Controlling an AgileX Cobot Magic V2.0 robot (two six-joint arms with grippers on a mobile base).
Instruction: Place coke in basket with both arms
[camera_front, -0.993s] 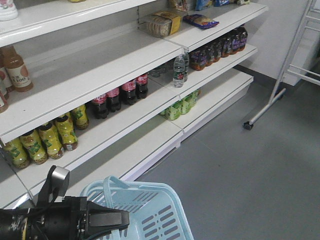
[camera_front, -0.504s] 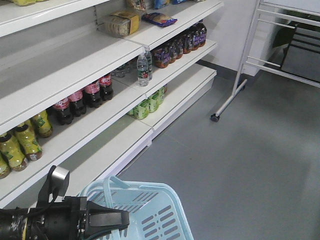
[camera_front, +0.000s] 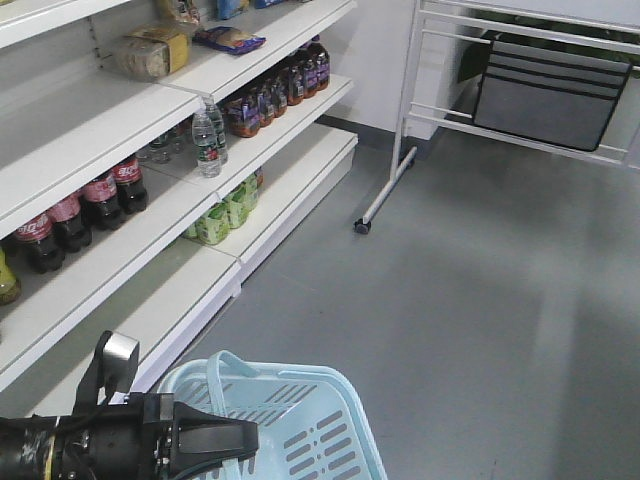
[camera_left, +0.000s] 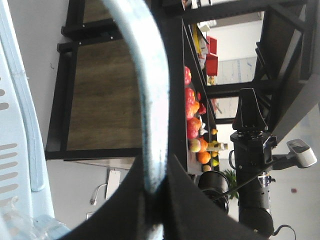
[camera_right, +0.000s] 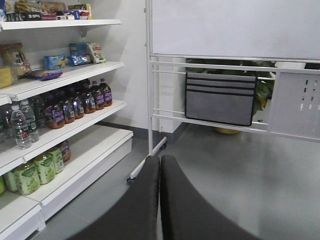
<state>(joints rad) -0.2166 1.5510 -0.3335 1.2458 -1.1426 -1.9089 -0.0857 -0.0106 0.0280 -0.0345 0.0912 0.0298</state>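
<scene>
Since a second ago the shelves have slid to the left of the front view, so that only one yellow bottle shows at the edge. A white rack with a grey pouch has come in at far right. The left arm and the basket sit in the same spot of the frame as before. At far left dark cola bottles stand on a middle shelf, then a water bottle, with green bottles a shelf lower. At near left the left gripper points right over the basket, and a silver-grey cylinder sits on a bracket above the arm. Its jaws are closed on the basket's handle, which runs up from between them. The basket is at the near edge, just left of middle, with grey floor to its right. The right gripper faces the rack, its jaws pressed together with nothing between them. The coke is on the middle shelf at far left
</scene>
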